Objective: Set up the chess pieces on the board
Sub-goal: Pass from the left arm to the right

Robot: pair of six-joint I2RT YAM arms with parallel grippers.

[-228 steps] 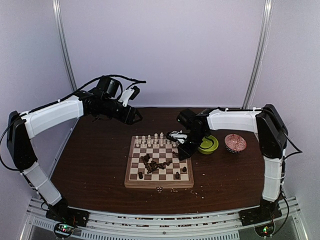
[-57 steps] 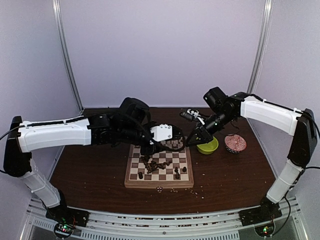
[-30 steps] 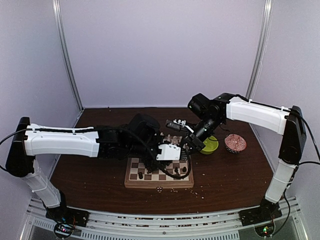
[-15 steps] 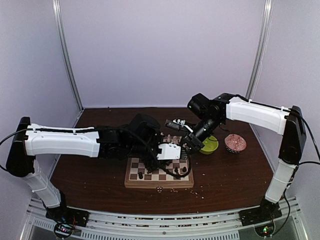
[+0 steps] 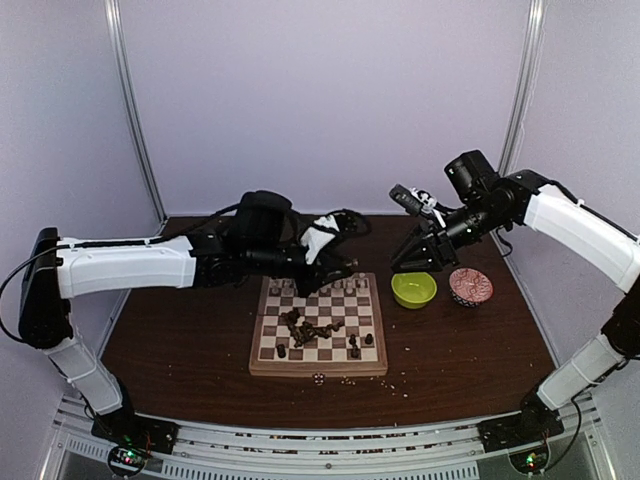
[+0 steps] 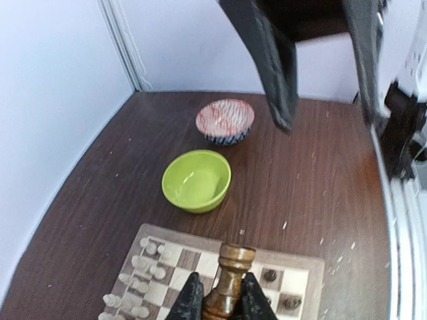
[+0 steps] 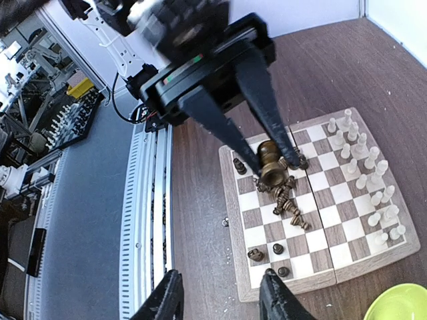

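left gripper (image 6: 222, 288): clamped on a brown piece, raised above the board's far edge near the middle
brown piece (image 6: 233, 257): roughly level between the left fingers (image 6: 191, 297), gripped low on its stem, its flat flared end sticking out to the right beyond them; off the board, not touching it
board (image 5: 318, 371): flat on the table (image 5: 180, 330), centred between the two arms
white pieces (image 7: 363, 180): standing in the board's two far rows; the left gripper hides some of them in the top view
brown heap (image 5: 310, 325): many brown pieces lying tumbled together on the squares at the board's middle, touching one another
standing brown pieces (image 7: 278, 249): a few upright ones apart from each other on the board's near rows, left and right of the heap
crumbs (image 5: 345, 380): pale specks scattered on the table just off the board's near edge and out to its right
right gripper (image 7: 222, 288): fingers apart with nothing between them, held high off the board's far right corner
green bowl (image 5: 414, 290): on the table just right of the board's far right corner, below the right gripper
red bowl (image 5: 470, 286): on the table right of the green bowl, near it but not touching, farther from the board
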